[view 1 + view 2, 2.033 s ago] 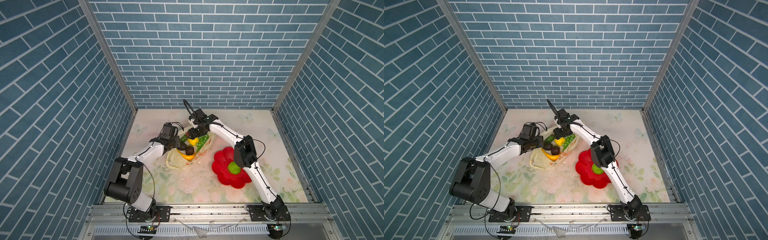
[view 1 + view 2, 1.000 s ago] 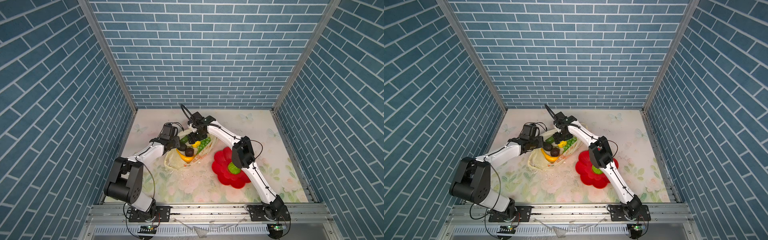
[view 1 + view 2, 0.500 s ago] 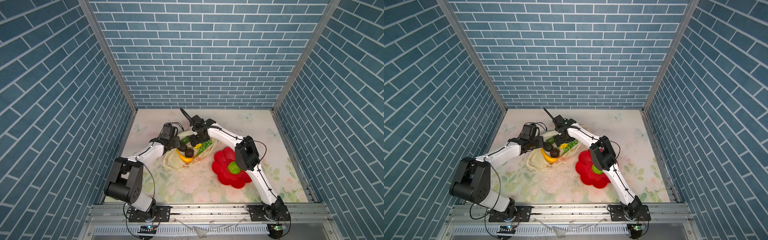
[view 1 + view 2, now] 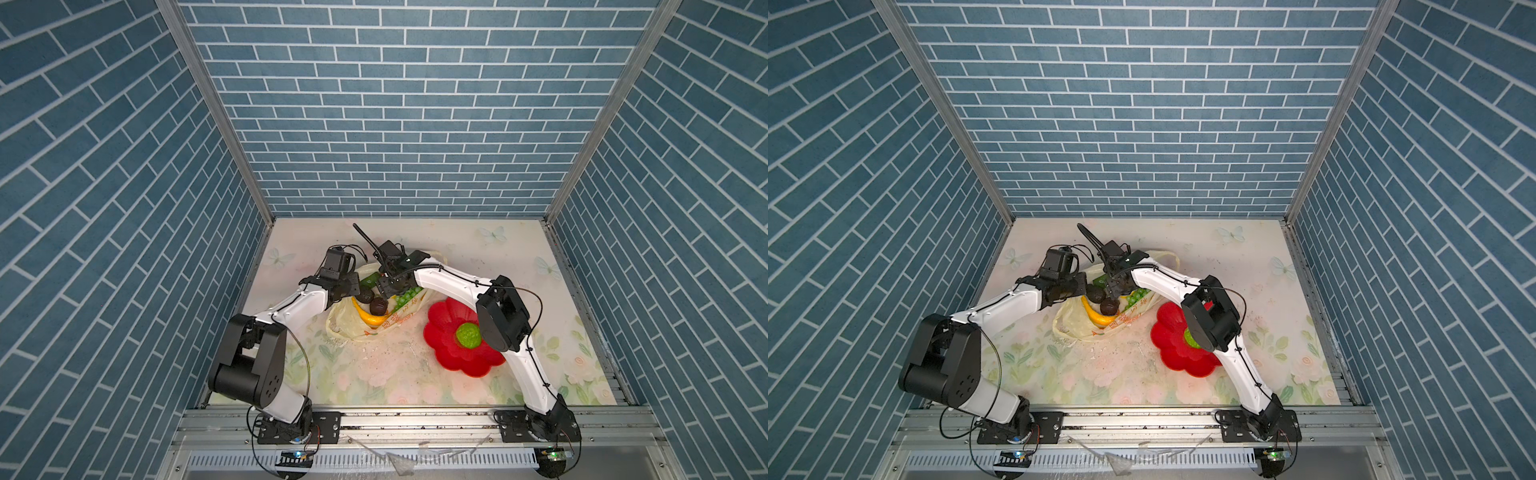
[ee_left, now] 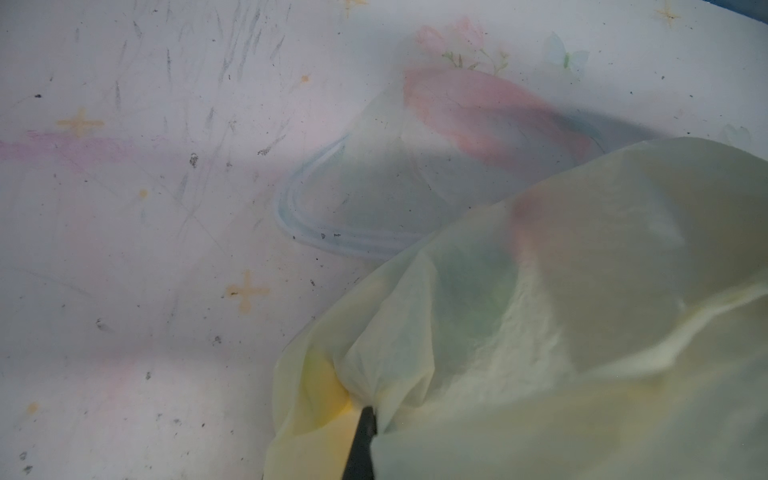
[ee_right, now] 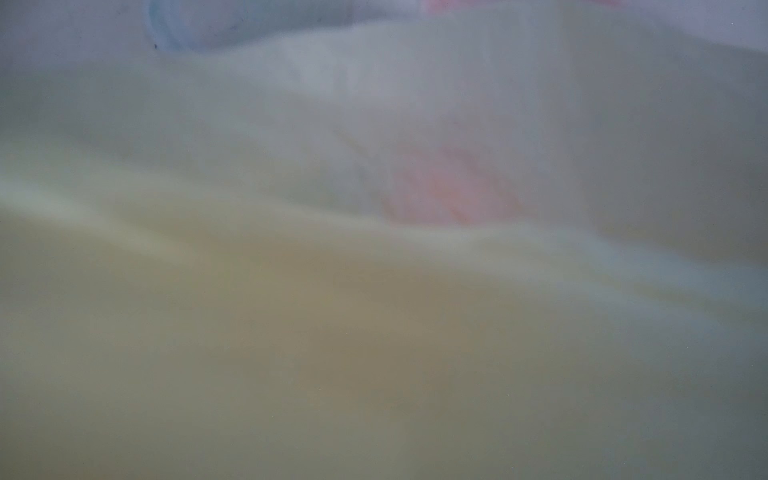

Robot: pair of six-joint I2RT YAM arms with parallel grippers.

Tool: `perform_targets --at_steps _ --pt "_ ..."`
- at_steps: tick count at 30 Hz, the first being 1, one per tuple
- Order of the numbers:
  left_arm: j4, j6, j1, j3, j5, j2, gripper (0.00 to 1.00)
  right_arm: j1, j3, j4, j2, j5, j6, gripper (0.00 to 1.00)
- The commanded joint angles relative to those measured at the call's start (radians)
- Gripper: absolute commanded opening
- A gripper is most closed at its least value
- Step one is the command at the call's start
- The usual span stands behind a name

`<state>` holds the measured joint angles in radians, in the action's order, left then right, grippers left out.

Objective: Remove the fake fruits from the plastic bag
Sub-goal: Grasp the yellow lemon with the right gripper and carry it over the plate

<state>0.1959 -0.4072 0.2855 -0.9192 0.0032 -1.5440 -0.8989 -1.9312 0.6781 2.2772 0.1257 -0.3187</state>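
The bag (image 4: pixel 347 322) lies open on the desk (image 4: pixel 374 374), banana (image 4: pixel 371 319) and grapes (image 4: pixel 406 296) inside, the left jaws pinched on its rim, the right jaws sunk inside it, their gap hidden.

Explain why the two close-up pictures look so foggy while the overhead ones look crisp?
Right wrist view: the plastic bag fills the frame, too near to focus, so all is a cream blur with one pink smear. Left wrist view: the bag's film is soft up close, while the scuffed table behind it is sharper. Both top views: evenly lit and sharp, with even the banana easy to make out.
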Motion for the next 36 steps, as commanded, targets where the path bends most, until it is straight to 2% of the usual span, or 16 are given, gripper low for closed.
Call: perform_targets --at_steps 1,4,10,16,26,36 --pt "0.004 0.007 -0.008 0.009 0.005 0.003 0.00 -0.004 0.022 -0.012 -0.006 0.031 -0.038 0.71" --pt "0.004 0.007 -0.008 0.010 0.005 0.004 0.00 -0.005 0.018 -0.009 0.008 0.040 -0.043 0.71" --pt "0.004 0.005 -0.008 0.009 0.006 0.005 0.00 -0.005 0.008 0.003 0.032 0.068 -0.048 0.77" --pt "0.004 0.006 -0.008 0.011 0.005 0.009 0.00 -0.005 -0.006 0.006 0.053 0.074 -0.048 0.76" --pt "0.004 0.007 -0.008 0.011 0.006 0.008 0.00 -0.004 0.011 -0.013 0.031 0.076 -0.050 0.60" --pt "0.007 0.008 -0.008 0.009 0.000 0.004 0.00 -0.005 0.044 0.027 -0.077 0.018 -0.033 0.55"
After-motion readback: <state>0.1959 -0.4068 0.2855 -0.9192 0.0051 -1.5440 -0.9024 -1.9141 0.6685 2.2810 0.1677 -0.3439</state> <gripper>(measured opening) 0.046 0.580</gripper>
